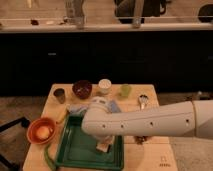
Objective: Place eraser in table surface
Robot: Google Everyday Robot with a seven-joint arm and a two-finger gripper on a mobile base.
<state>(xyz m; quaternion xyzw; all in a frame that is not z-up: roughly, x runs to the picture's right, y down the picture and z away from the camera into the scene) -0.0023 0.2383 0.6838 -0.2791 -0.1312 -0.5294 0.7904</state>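
Gripper (103, 145) pointing down at lower centre of frame over green tray (75, 155), closed on tan eraser (103, 148), holding it above tray. Judging: needing carrying to bare table surface (150, 154), lower right
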